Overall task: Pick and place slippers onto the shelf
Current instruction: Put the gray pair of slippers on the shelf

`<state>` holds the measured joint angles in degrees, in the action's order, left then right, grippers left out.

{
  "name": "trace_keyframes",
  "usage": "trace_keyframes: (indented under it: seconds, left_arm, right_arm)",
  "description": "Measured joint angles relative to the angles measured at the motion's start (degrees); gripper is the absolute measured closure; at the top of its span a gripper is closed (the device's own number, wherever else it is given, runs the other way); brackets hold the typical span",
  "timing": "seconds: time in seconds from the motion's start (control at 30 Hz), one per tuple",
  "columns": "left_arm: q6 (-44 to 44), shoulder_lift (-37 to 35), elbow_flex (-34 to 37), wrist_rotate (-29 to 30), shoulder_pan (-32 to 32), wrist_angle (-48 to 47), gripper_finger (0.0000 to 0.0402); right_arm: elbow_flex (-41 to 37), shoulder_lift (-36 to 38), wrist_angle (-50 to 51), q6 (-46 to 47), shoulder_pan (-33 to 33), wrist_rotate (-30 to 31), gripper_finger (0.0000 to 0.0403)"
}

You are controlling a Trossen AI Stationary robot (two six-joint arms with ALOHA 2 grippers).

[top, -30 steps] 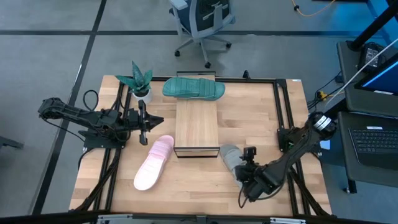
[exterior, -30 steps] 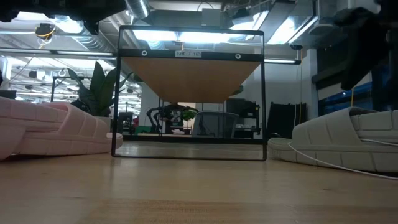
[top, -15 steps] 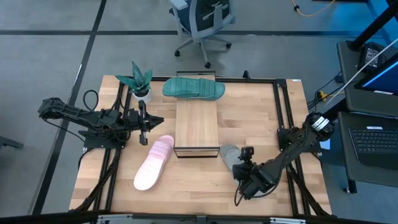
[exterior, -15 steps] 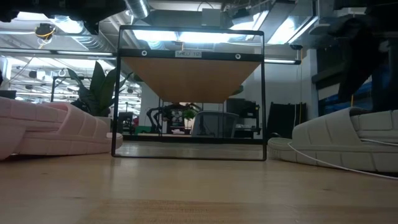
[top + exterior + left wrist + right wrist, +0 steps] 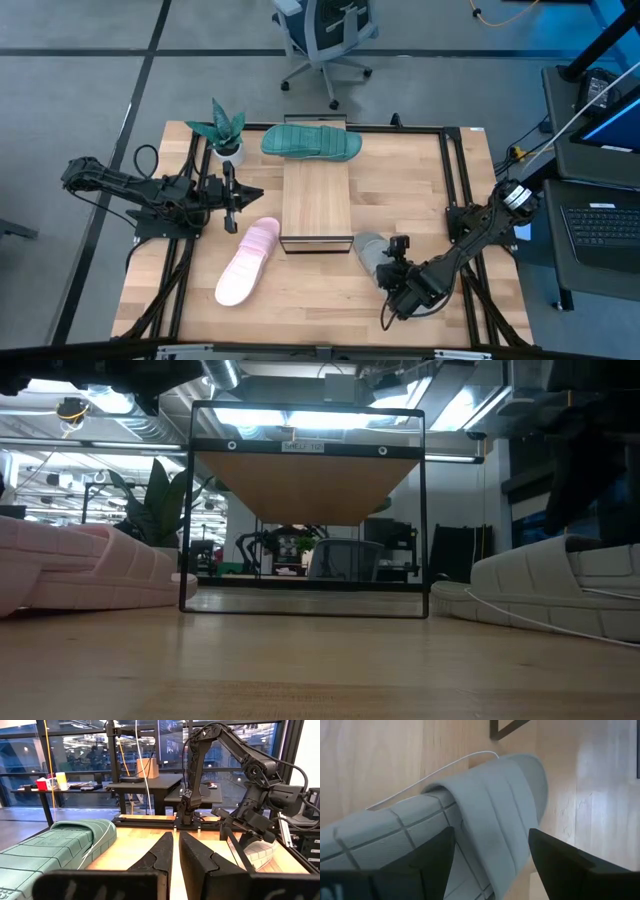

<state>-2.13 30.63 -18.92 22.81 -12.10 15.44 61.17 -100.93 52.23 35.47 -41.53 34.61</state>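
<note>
Grey slipper (image 5: 370, 251) lies on the desk (image 5: 330, 300) just beside the shelf's (image 5: 316, 205) front corner, right hand (image 5: 490, 851) spread wide over its strap (left hand (image 5: 232, 196) clenched, idle); looks light, rubbery, grippy, best pinched across the strap.

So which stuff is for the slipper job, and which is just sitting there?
For the job:
- teal slipper
- grey slipper
- pink slipper
- shelf
- right end effector, open over the grey slipper

Just there:
- potted plant
- office chair
</note>
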Motion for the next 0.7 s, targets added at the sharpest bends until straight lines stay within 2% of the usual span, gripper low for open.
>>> trace_keyframes:
  seconds: [0.33, 0.53, 0.7]
  left_arm:
    - [0.07, 0.00, 0.00, 0.00, 0.00, 0.00, 0.0376]
    - [0.09, 0.00, 0.00, 0.00, 0.00, 0.00, 0.0376]
    - [0.11, 0.00, 0.00, 0.00, 0.02, 0.00, 0.0376]
  right_arm:
    - [-0.13, -0.13, 0.12, 2.62, 1.22, 0.80, 0.0147]
    - [-0.55, -0.43, 2.59, 7.11, 1.85, 6.72, 0.0147]
    - [-0.63, -0.37, 2.93, 7.78, 2.72, 5.76, 0.0147]
